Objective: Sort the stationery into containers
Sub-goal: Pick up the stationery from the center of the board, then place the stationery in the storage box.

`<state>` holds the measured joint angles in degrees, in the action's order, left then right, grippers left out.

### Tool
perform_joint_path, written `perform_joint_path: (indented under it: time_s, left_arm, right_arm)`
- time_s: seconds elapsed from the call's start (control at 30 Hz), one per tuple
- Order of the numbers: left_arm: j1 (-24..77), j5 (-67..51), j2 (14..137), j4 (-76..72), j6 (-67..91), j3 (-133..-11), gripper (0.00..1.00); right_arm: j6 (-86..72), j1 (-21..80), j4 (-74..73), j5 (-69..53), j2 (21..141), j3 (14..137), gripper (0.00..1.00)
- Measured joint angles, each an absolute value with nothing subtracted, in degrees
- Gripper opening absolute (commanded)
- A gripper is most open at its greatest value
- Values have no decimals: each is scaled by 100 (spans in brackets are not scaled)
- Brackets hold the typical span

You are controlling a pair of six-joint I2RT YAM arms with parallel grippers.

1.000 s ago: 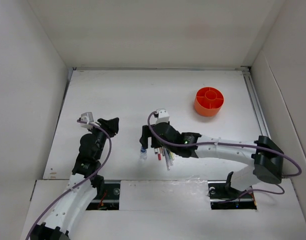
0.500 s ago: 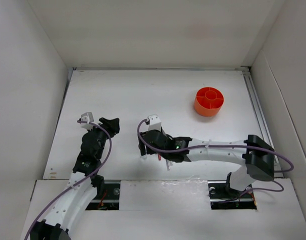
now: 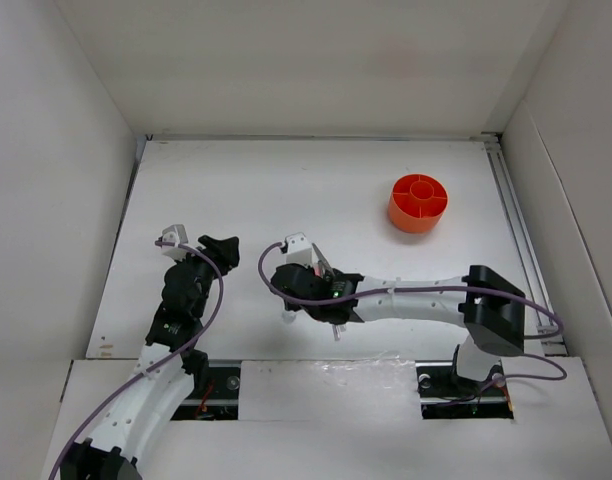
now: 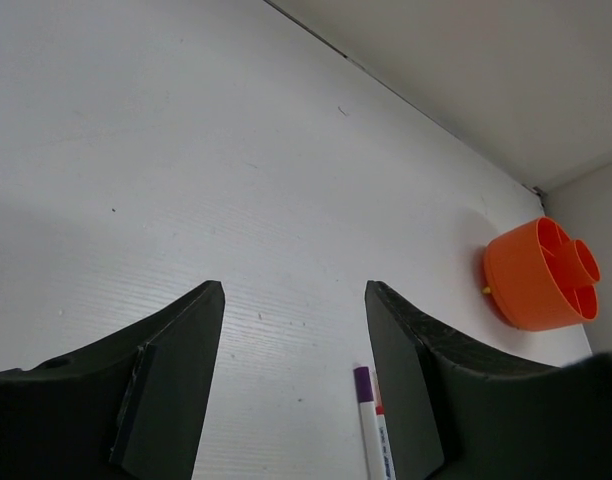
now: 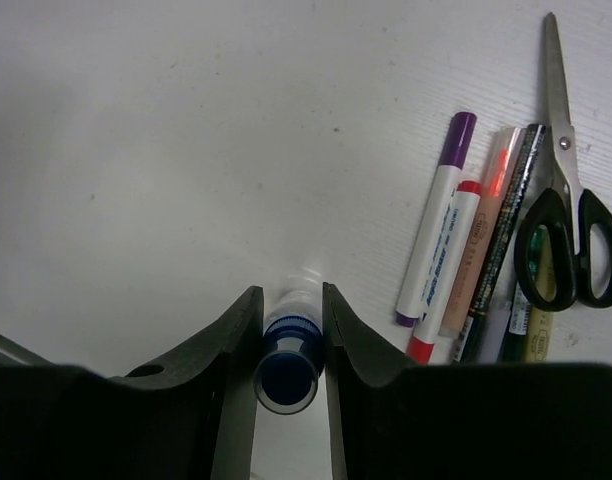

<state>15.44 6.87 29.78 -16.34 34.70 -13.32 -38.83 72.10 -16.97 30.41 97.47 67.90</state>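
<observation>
You are at the pick-up of the bottle (image 5: 288,365): your right gripper (image 5: 289,305) presses both sides of the blue cap, clamped on it as far as the wrist view shows; the bottle sits at the near middle of the surface (image 3: 286,180), beside the pens (image 5: 456,240) and scissors (image 5: 571,190); next you need a straight lift clear of those, then a carry to the holder (image 3: 418,203), well apart at the back right; open surface lies between; mind the rail (image 3: 513,215) beyond it; your left gripper (image 4: 294,300) hangs spread apart, empty.
</observation>
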Motion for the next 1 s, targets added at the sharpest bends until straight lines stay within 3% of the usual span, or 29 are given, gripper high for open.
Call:
perform_joint_path:
  time_s: [0.27, 0.67, 1.0]
  left_arm:
    - [1544, 349, 3022, -1721, 3483, -1332, 59]
    - [1544, -799, 3468, -2062, 3430, -1332, 71]
    - [1653, -1076, 3465, -2123, 3352, -1332, 74]
  right_arm:
    - [-3819, 6993, -2220, 3822, 9461, 7308, 8]
    - [-3898, 3063, -2279, 4574, 8510, 8296, 6]
    - [-3931, 1728, -2576, 4593, 9214, 9030, 5]
